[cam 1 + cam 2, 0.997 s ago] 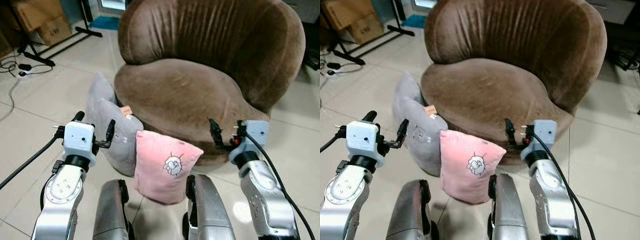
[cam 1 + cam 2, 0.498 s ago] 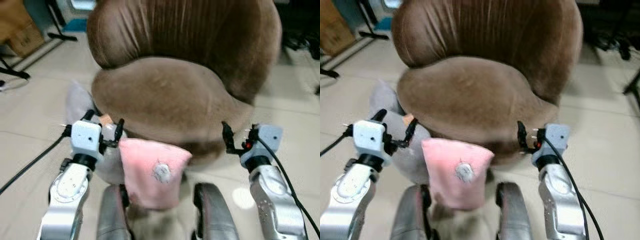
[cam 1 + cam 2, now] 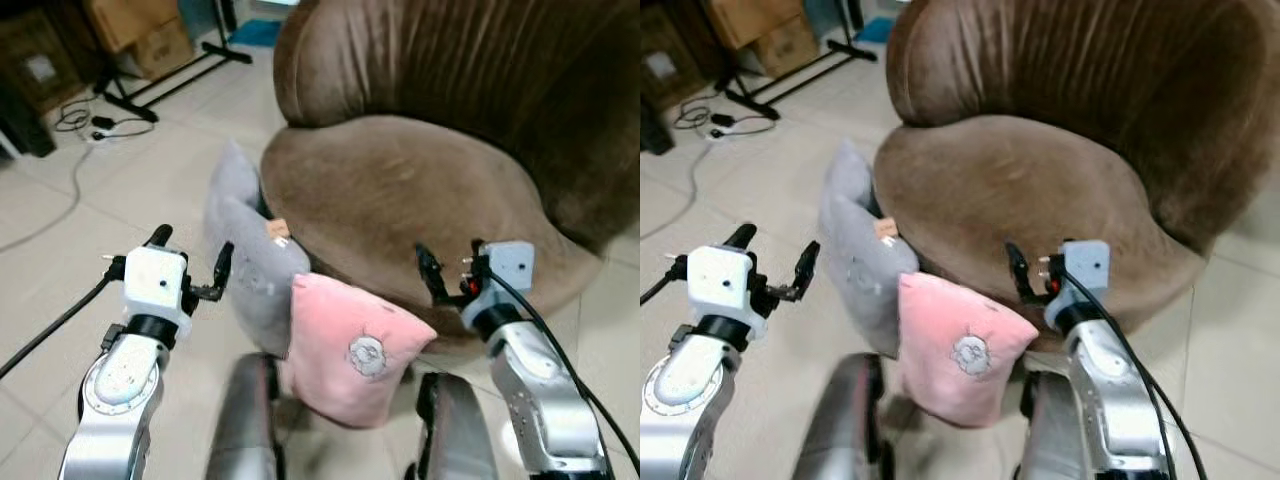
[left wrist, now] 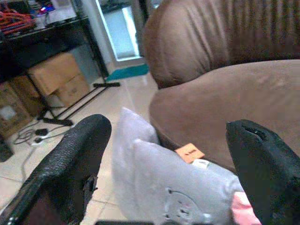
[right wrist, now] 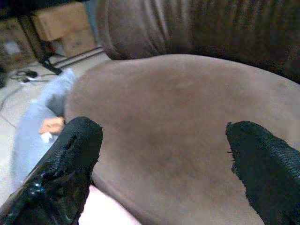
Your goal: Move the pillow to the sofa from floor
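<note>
My left gripper [image 3: 190, 264] hangs with fingers spread, empty, just beside the grey fabric pillow [image 3: 245, 262]. My right gripper [image 3: 448, 272] is spread wide too, empty, in front of the round brown velvet sofa [image 3: 400, 190], over its seat edge. The soft pink pillow with a small cartoon print [image 3: 352, 348] stands on the pale tiled floor [image 3: 80, 240] between my arms, leaning against the sofa base and touching the grey one.
</note>
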Motion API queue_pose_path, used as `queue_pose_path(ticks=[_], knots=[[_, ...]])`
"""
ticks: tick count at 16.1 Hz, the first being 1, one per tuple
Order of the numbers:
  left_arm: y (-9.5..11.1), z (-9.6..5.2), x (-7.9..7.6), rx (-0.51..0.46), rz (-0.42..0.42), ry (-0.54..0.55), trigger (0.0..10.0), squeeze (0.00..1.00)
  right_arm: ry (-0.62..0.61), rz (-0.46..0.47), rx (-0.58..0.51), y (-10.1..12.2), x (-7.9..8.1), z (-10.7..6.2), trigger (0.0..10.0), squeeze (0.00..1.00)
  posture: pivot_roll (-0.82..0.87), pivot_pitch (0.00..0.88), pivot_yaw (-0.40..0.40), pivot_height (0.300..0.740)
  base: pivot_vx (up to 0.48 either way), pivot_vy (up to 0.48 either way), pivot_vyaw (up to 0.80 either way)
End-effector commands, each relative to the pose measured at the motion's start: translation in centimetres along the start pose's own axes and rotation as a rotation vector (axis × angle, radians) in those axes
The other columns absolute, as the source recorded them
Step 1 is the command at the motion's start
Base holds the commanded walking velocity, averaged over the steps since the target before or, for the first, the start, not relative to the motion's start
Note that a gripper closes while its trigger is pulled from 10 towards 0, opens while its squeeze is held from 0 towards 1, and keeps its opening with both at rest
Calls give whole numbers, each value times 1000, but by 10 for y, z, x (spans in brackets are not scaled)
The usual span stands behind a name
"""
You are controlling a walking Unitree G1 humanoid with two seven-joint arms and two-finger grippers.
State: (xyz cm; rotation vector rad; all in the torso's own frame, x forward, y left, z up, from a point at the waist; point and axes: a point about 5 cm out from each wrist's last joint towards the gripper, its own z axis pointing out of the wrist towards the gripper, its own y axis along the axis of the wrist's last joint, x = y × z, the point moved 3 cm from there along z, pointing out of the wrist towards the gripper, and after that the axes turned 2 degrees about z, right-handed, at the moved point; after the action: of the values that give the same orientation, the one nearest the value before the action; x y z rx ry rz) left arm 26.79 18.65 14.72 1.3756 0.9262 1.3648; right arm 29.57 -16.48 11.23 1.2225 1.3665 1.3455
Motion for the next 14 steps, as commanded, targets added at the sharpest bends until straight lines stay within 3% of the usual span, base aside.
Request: queue_pose_path(ticks=[1,3,6,8,14], knots=[[0,-1,2,3,11,6,10000,0,25,21,12,-3,5,1,10000,0,-22,126,33,505,0,0,0],[1,0,0,3,8,4,10000,0,43,-13,12,-2,8,1,10000,0,-18,130,37,505,0,0,0],[0,-1,-2,8,34,-14,10000,0,31,-14,11,-4,8,-1,10000,0,-16,132,42,505,0,0,800],[0,1,0,9,33,-4,10000,0,12,10,2,-4,8,-1,10000,0,-17,132,44,505,0,-439,800],[-2,2,2,24,48,-2,10000,0,16,25,15,-6,5,6,10000,0,-6,124,45,505,0,-44,0]])
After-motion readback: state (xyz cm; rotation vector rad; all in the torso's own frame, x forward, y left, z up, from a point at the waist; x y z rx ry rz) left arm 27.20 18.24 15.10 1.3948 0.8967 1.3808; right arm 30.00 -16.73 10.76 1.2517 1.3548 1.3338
